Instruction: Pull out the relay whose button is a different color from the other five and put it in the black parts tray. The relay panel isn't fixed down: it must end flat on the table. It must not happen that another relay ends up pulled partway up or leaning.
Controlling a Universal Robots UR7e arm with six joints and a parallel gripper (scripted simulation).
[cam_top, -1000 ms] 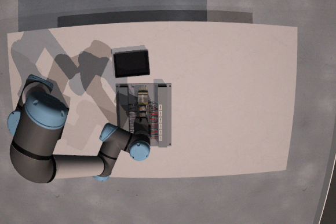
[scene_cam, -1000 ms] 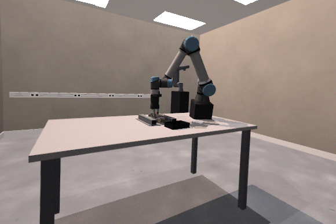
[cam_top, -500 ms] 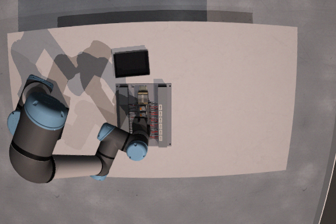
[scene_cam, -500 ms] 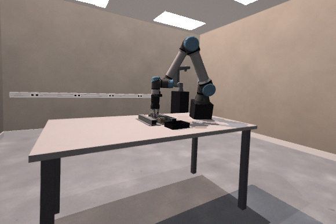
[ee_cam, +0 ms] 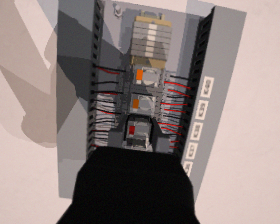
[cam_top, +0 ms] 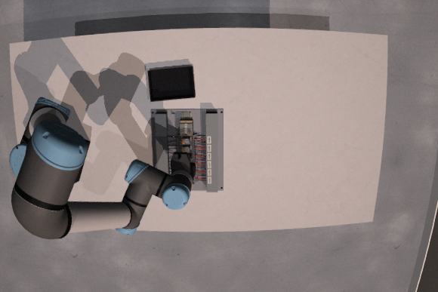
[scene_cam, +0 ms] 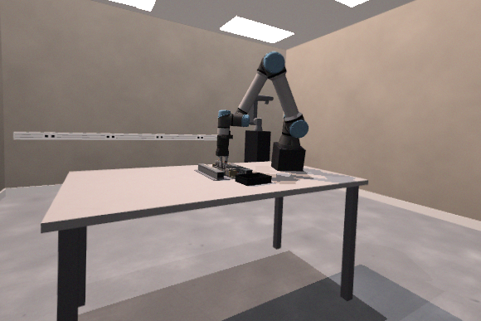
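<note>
The grey relay panel [cam_top: 187, 150] lies on the table, and it also shows in the wrist view [ee_cam: 141, 95]. Its middle column holds relays; two with orange buttons [ee_cam: 146, 76] [ee_cam: 142, 104] are visible. Nearest my gripper is the relay with the red button [ee_cam: 138, 132]. My gripper [ee_cam: 138, 123] stands straight down over the panel [scene_cam: 216, 171] and is shut on the red-button relay. Its black body hides the lower relays. The black parts tray [cam_top: 171, 83] sits just beyond the panel's far end and looks empty.
A block of beige terminals [ee_cam: 151, 37] sits at the panel's far end. Black wire ducts [ee_cam: 198, 75] run along both sides, with red wires to the relays. White labels [ee_cam: 201, 112] line the right strip. The robot base [scene_cam: 288, 156] stands behind the tray [scene_cam: 253, 178].
</note>
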